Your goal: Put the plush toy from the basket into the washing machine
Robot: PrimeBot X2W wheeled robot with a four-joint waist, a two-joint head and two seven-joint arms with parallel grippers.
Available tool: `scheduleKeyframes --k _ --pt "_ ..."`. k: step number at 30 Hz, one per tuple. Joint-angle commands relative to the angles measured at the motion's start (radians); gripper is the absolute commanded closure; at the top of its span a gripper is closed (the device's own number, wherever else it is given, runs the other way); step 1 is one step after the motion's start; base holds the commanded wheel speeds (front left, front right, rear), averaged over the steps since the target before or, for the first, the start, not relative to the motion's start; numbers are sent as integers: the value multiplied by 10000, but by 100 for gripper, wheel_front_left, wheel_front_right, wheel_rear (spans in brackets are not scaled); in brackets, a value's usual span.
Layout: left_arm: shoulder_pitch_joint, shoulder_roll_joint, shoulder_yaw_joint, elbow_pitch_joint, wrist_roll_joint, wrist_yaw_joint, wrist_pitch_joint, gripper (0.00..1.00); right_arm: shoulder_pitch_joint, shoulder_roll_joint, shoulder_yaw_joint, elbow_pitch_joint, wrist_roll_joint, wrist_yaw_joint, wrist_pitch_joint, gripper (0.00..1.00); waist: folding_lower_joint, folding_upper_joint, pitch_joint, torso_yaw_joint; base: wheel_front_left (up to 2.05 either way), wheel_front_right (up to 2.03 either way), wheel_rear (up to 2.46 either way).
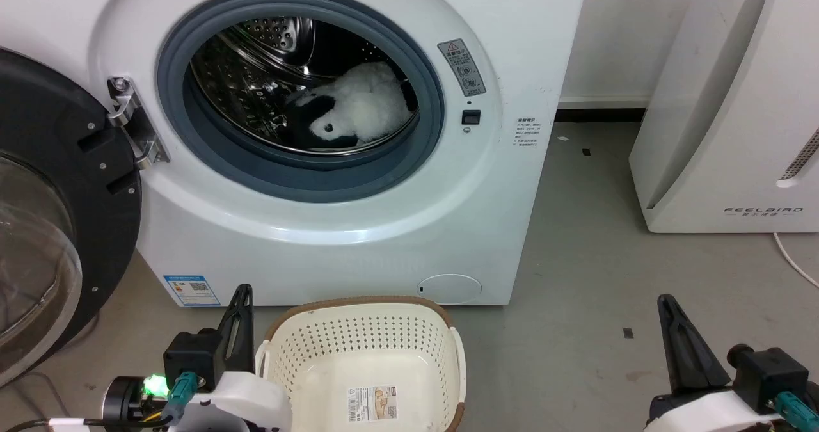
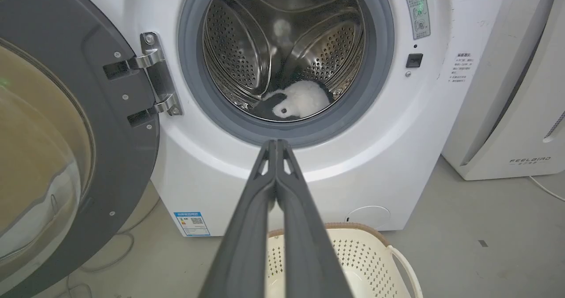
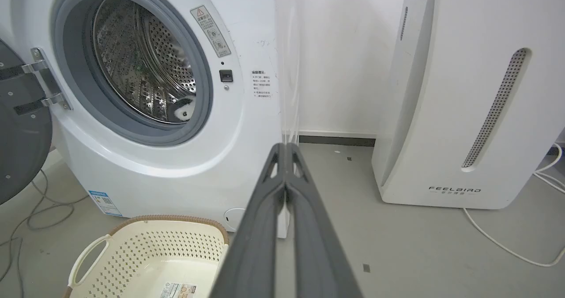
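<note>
Resting in washing machine (drum): plush toy.

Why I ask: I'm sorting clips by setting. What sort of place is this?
Likely a laundry or utility room, perhaps a test lab: a front-loading washer with its door open, a basket on the bare grey floor before it, and a white FEELBIRD appliance alongside.

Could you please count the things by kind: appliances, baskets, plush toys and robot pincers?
Appliances: 2 (washing machine, FEELBIRD appliance)
Baskets: 1 (basket, on the floor)
Plush toys: 1 (plush toy, inside the drum)
Pincers: 2 (left pincer, right pincer)
Total: 6
</note>
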Motion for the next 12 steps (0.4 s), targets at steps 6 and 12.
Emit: scheduleKeyframes --k 6,12 --pt "133 -61 54 -186 104 -57 159 100 -278 -1 73 34 -191 -4 191 100 0 0 3 -8 0 0 0" --pt "147 -74 65 -288 126 -77 281 100 -328 -2 110 37 -271 -5 314 100 0 0 6 -14 0 0 0"
